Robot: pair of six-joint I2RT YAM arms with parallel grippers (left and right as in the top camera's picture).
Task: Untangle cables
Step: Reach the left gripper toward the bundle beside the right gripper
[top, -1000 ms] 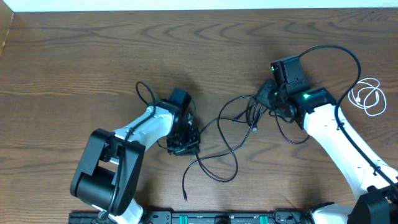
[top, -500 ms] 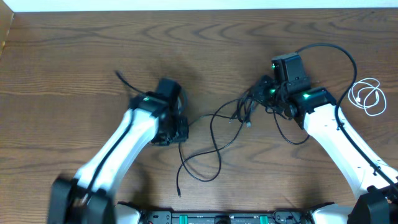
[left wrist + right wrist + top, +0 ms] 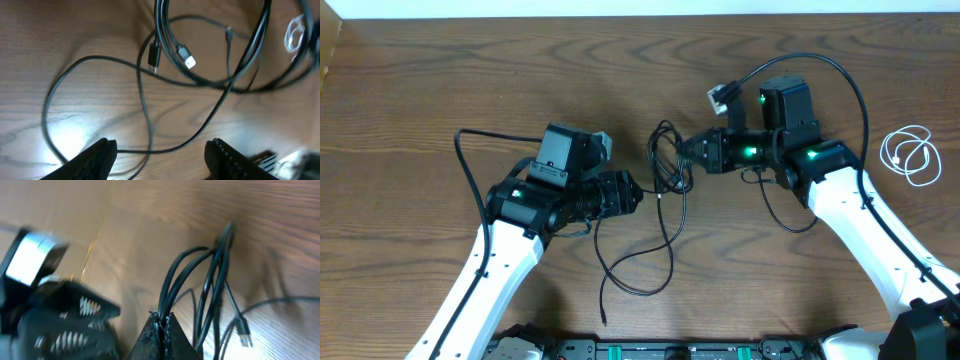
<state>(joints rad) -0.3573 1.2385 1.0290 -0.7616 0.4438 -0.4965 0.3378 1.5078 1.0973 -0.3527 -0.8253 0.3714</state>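
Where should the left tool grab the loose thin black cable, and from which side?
On the straight free tail of the thin black cable, coming from above: it lies flat and alone there, clear of the loops the right tool pinches.

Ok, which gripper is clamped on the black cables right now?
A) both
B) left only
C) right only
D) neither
C: the right gripper pinches strands of the black cables, while the left gripper stands open, gripping nothing.
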